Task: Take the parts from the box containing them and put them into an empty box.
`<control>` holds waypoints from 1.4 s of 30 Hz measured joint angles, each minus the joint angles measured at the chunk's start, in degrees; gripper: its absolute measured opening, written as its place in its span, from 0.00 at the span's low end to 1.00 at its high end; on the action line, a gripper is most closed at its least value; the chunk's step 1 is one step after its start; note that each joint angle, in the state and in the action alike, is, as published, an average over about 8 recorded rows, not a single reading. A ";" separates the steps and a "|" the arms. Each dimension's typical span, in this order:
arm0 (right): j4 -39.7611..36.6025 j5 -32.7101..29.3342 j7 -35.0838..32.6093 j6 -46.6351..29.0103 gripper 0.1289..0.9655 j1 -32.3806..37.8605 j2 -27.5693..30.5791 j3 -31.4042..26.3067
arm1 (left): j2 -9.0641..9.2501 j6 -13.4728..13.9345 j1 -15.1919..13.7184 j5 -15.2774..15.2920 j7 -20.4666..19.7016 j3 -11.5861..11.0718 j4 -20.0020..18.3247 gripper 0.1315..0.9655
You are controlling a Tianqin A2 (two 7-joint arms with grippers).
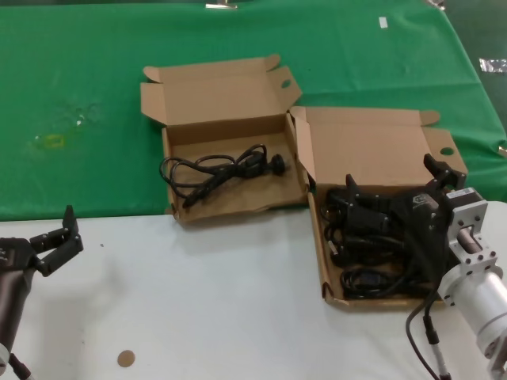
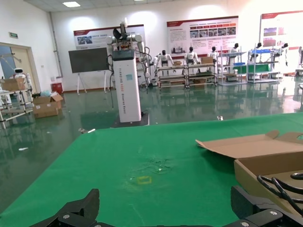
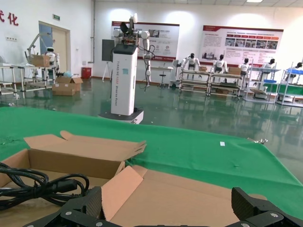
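1. Right gripper (image 1: 392, 190) spread wide, hovering over cords (image 1: 372, 237) in the full box (image 1: 372, 150), bench's right edge.
2. One cord (image 1: 218, 170) already in other box (image 1: 214, 99).
3. Next: lower, pinch a coil.
4. Left gripper (image 1: 59, 237) wide, idle, left edge.

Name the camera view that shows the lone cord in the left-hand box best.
The head view: the whole coiled cord lies in plain sight from above. The left wrist view catches only a few loops at its edge; the right wrist view shows loops and a plug side-on.

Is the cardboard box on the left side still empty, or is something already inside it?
Not empty. The left box lies open with one coiled black power cord on its floor.
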 joint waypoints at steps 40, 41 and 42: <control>0.00 0.00 0.00 0.00 1.00 0.00 0.00 0.00 | 0.00 0.00 0.00 0.00 0.00 0.00 0.00 1.00; 0.00 0.00 0.00 0.00 1.00 0.00 0.00 0.00 | 0.00 0.00 0.00 0.00 0.00 0.00 0.00 1.00; 0.00 0.00 0.00 0.00 1.00 0.00 0.00 0.00 | 0.00 0.00 0.00 0.00 0.00 0.00 0.00 1.00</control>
